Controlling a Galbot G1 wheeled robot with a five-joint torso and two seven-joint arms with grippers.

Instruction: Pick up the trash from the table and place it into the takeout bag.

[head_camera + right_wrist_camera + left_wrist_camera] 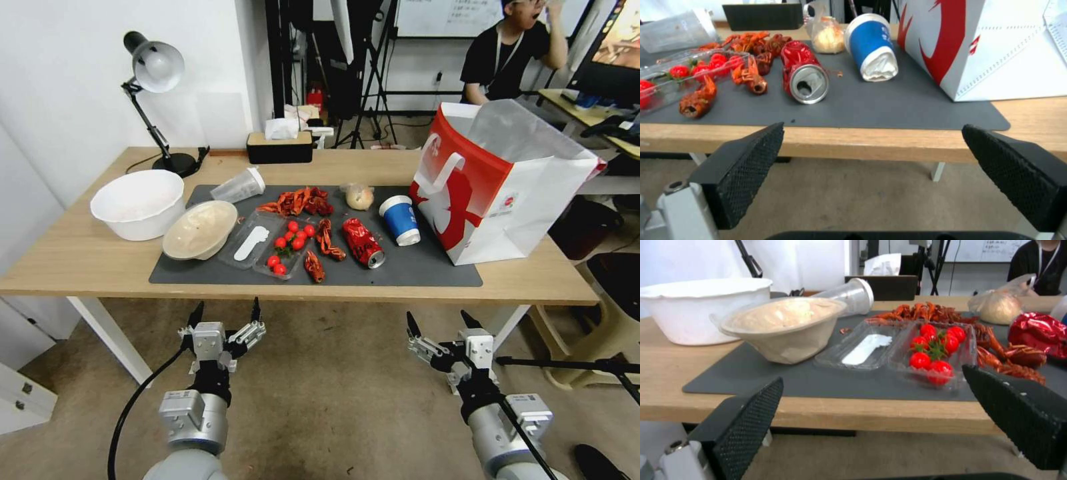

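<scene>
Grippers, left (225, 312) and right (439, 322), spread wide, empty, hanging below table (80, 257) edge, touching nothing.

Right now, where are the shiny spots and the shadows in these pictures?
Left wrist view: white glints on the crumpled red soda can, and a soft shadow under the beige bowl on the mat. Right wrist view: the can's silver top gleams. Head view: the light is even, with no hard shadows on the table.
</scene>
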